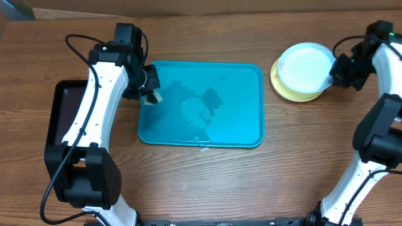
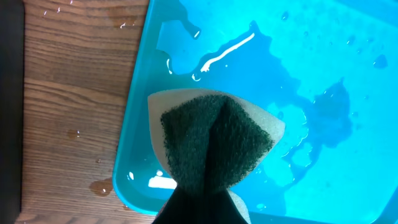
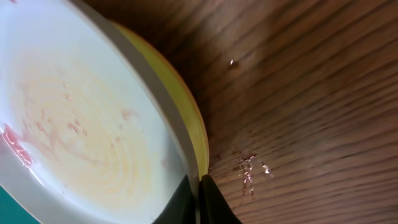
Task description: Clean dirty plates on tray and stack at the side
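Bench note. Your tray [image 1: 242,135] lies mid-table with its long side running left to right. A film of water [image 1: 200,114] covers its floor, pooling in patches around the centre.

The plates [image 1: 306,64] are off the tray. The white one is held above the yellow-green one, which is on the table [image 1: 251,188] to the right, near the tray's far right corner but apart from it. The top plate has a white centre and a light teal rim. Under it a yellow-green plate [image 1: 281,86] shows as a crescent on the left and near sides. You cannot tell from these views whether a third plate lies under them. In the right wrist view the top plate [image 3: 81,124] carries faint pinkish streaks and a small red smear close to its rim.

Your left gripper [image 1: 149,85] hangs at the tray's far left corner, just inside the rim. Its jaws are pinching a sponge [image 2: 214,140], white foam with a dark green scouring face that creases under the pinch. The sponge is over the wet left end of the tray. You cannot tell whether it touches the floor.

Your right gripper [image 3: 199,199] is at the right edge of the white plate with its jaws pinching the rim.

A black tray [image 1: 63,113] lies at the left edge of the table, under the left arm. Water droplets [image 3: 249,169] sit on the wood beside the plates.
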`<move>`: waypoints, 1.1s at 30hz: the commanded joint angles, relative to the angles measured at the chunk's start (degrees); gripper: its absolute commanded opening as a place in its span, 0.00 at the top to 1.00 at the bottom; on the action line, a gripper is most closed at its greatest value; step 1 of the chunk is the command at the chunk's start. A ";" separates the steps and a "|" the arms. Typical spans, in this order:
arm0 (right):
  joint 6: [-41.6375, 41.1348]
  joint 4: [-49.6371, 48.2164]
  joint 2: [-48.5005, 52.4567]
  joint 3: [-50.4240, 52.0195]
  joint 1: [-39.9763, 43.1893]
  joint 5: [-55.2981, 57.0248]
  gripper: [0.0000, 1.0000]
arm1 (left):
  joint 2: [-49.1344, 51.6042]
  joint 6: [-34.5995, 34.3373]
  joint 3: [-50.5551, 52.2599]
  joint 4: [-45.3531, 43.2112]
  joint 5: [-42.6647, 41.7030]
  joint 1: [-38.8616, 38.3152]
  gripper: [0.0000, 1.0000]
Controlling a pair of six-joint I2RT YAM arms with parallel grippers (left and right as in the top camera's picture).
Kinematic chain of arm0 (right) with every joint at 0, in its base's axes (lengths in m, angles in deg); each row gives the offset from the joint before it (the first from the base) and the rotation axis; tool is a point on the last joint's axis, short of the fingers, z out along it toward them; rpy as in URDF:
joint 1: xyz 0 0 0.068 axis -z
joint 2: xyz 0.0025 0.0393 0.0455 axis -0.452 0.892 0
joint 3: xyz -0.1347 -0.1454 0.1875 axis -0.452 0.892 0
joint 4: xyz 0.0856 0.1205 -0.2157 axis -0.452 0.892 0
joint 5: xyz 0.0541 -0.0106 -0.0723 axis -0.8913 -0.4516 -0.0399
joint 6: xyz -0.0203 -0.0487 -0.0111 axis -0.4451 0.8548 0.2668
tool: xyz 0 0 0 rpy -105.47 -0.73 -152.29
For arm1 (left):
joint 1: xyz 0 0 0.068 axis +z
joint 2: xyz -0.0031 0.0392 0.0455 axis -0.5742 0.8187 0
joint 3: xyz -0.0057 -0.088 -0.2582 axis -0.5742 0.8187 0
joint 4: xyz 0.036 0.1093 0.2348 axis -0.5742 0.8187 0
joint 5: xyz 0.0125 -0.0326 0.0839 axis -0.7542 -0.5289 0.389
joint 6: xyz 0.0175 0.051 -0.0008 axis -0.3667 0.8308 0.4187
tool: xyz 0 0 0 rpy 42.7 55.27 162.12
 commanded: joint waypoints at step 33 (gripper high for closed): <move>3.78 2.75 -7.96 1.31 -38.82 -21.27 0.30 | -0.66 4.31 4.42 -2.29 -8.41 36.76 0.96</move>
